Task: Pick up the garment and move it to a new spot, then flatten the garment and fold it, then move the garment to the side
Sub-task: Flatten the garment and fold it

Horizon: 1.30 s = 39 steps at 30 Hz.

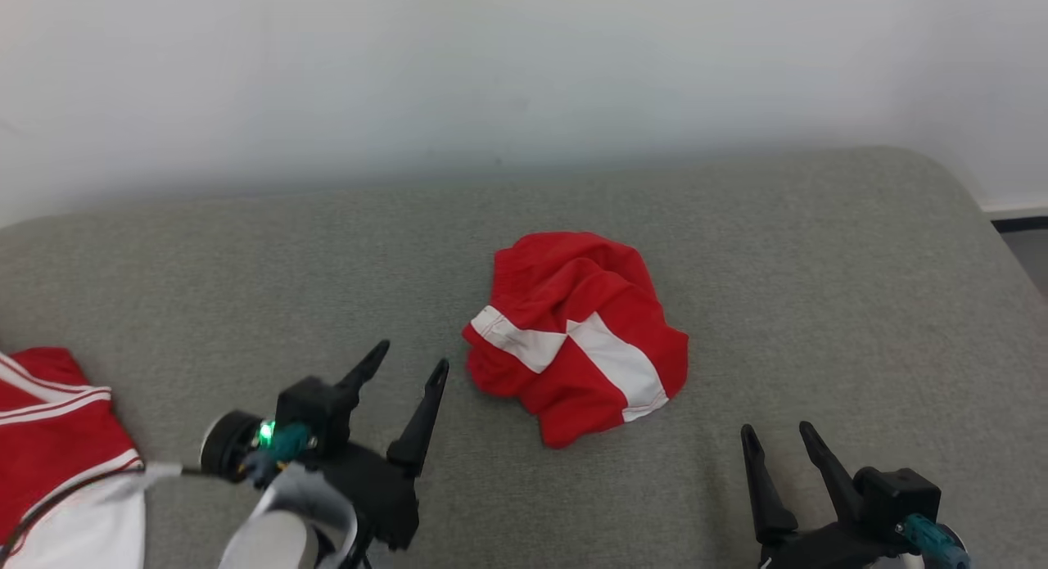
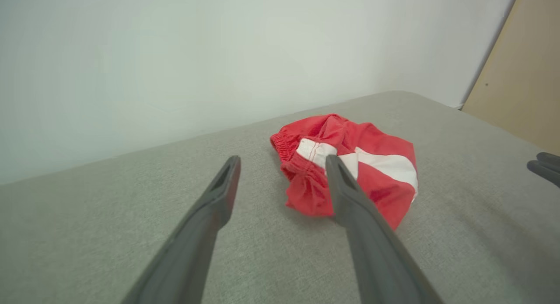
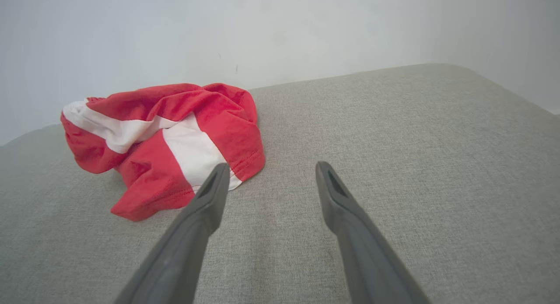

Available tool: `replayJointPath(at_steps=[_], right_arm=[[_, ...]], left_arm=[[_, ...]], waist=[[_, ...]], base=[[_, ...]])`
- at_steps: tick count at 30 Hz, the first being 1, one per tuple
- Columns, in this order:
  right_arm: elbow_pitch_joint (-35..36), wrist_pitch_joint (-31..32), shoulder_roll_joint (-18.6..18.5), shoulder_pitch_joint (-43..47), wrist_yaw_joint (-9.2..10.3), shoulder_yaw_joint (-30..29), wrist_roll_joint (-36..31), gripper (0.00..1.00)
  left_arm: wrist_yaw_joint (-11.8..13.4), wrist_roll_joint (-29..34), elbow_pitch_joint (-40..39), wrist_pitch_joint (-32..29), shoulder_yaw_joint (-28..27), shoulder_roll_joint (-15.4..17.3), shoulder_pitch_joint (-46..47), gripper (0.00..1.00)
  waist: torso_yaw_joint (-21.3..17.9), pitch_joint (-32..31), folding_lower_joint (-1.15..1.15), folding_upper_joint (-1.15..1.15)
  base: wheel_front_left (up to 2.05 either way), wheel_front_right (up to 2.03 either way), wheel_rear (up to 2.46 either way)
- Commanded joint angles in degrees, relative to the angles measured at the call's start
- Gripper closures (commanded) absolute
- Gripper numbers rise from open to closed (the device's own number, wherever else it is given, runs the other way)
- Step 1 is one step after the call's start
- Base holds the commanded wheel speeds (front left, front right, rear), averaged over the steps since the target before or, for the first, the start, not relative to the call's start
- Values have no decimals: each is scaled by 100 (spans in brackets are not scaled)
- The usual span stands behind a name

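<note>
A crumpled red garment with a white stripe lies in a heap near the middle of the grey cushioned surface. My left gripper hovers open just left of it, nothing between its fingers. In the left wrist view the garment sits just beyond the right finger. My right gripper stands open at the lower right, apart from the cloth. In the right wrist view the garment lies ahead and to the left of the open gripper.
Another red and white piece of clothing lies at the left edge of the surface. A pale wall rises behind the surface. The surface's rounded right end drops off toward the floor.
</note>
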State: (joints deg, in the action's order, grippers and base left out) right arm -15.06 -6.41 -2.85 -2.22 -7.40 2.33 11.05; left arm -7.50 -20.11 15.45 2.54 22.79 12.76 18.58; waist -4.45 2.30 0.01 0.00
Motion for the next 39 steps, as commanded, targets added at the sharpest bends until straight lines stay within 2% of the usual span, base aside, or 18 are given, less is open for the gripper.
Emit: replayJointPath(at_steps=[1, 10, 21, 22, 24, 25, 26, 30, 39], right_arm=[[30, 6, -5, -15, -17, 31, 44, 0], [4, -91, -5, -95, -17, 137, 124, 0], [-24, -140, -5, -124, -18, 209, 158, 0], [-22, -136, -4, -111, -18, 211, 165, 0], [-31, -155, -3, -105, -18, 195, 166, 0], [-35, -163, -3, -106, -18, 181, 159, 0], [-41, -171, -4, -106, -18, 162, 156, 0], [-44, -181, -3, -128, -18, 110, 135, 0], [37, -139, -4, -57, -18, -21, 74, 0]], left_arm=[[10, -24, 78, -91, 23, 21, 169, 0], [33, -296, 981, -1166, 214, 47, 1159, 0], [153, -329, 1237, -2254, 305, 251, 1565, 1], [169, -370, 1230, -2329, 291, 257, 1550, 7], [181, -417, 1180, -2420, 282, 284, 1501, 57], [184, -427, 1140, -2434, 283, 299, 1474, 85], [180, -440, 1105, -2449, 289, 309, 1448, 100], [228, -514, 978, -2370, 255, 295, 1353, 100], [929, -822, 408, -1628, -373, 294, 511, 100]], waist=[[-195, 86, -1, 0], [-905, 314, -1, 0], [-1126, 380, -1, 0], [-1131, 388, -1, 0], [-1129, 408, -1, 0], [-1123, 419, -1, 0], [-1111, 429, -1, 0], [-1014, 451, -1, 0], [-577, 460, -1, 0]], base=[[0, 0, 0], [0, 0, 0], [0, 0, 0], [0, 0, 0], [0, 0, 0], [0, 0, 0], [0, 0, 0], [0, 0, 0], [0, 0, 0]])
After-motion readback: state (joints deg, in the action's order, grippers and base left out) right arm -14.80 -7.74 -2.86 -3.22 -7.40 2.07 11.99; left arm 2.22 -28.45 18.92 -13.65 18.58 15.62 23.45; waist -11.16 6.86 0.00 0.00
